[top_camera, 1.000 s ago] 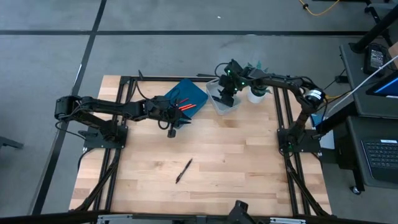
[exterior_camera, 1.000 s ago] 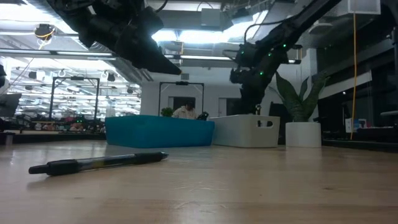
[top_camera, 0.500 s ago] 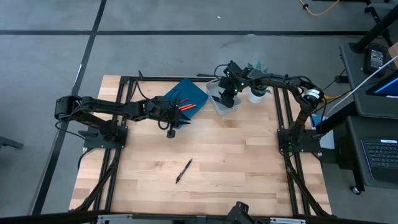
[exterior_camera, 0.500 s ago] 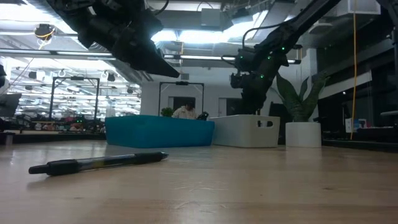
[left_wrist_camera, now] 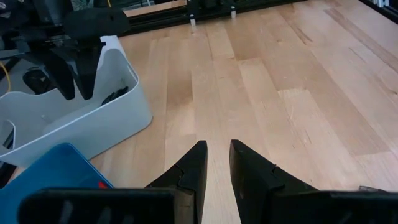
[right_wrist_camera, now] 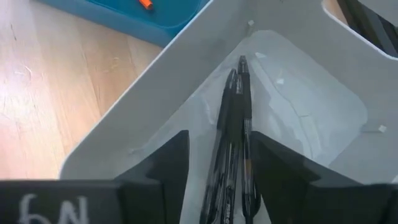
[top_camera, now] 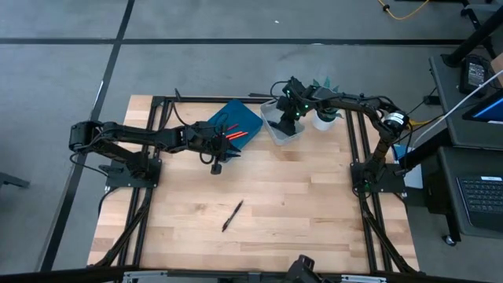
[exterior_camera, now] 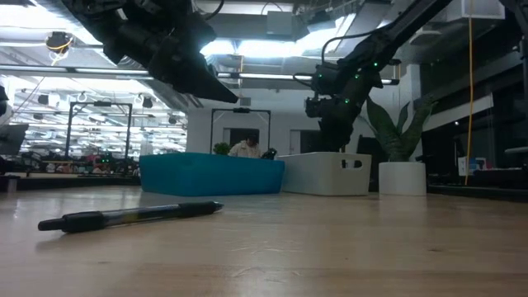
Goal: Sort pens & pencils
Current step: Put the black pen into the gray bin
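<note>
The white bin (top_camera: pixel 281 123) stood at about one o'clock on the table, and black pens (right_wrist_camera: pixel 233 140) lay together along its floor. Just beside it, toward eleven o'clock, the blue tray (top_camera: pixel 234 119) held red and orange pencils (top_camera: pixel 234 134). One more pen (top_camera: pixel 232 215) lay alone on the bare wooden table (top_camera: pixel 299 204) near six o'clock, well apart from both containers. On the table a white pot with a green plant (exterior_camera: pixel 402 175) showed against a lit room. The right gripper (right_wrist_camera: pixel 216 163) hung over the white bin with its fingers spread and empty. The left gripper (left_wrist_camera: pixel 216 163) hovered beside the blue tray, fingers slightly parted, holding nothing.
</note>
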Robot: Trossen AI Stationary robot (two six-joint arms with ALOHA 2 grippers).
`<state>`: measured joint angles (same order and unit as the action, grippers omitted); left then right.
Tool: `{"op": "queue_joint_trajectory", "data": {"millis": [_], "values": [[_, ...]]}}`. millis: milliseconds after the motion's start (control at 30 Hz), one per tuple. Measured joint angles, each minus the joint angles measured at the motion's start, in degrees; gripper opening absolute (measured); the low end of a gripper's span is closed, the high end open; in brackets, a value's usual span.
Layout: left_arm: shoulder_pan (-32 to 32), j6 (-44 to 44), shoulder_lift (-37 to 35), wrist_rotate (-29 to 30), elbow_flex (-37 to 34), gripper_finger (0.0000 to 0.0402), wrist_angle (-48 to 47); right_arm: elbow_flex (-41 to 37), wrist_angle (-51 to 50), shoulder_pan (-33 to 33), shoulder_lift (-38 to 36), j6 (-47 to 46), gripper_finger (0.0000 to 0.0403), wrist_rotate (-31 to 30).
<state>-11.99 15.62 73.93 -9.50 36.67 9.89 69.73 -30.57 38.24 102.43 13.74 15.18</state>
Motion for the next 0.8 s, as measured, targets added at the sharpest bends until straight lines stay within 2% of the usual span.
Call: {"op": "queue_joint_trajectory", "data": {"millis": [300, 500, 633, 800], "values": [[0.01, -1.81, 0.00, 0.00, 0.00, 0.0062, 0.03, 0.00, 0.08, -0.15, 0.00, -1.40, 0.0172, 0.27], [0.97, -2.01, 0.00, 0.02, -0.30, 0.0062, 5.10, -0.02, 4.87, -2.75, -0.64, -0.48, 0.0171, 6.42], [2.06, -2.35, -0.10, 0.23, -3.53, 0.0062, 11.40, -0.13, 6.49, -5.01, -3.05, 1.54, 0.0159, 7.63], [2.65, -4.54, -1.94, 5.16, -8.72, 0.0062, 16.65, -4.19, 8.51, -7.15, -10.11, 1.55, 0.0137, 8.78]]}}
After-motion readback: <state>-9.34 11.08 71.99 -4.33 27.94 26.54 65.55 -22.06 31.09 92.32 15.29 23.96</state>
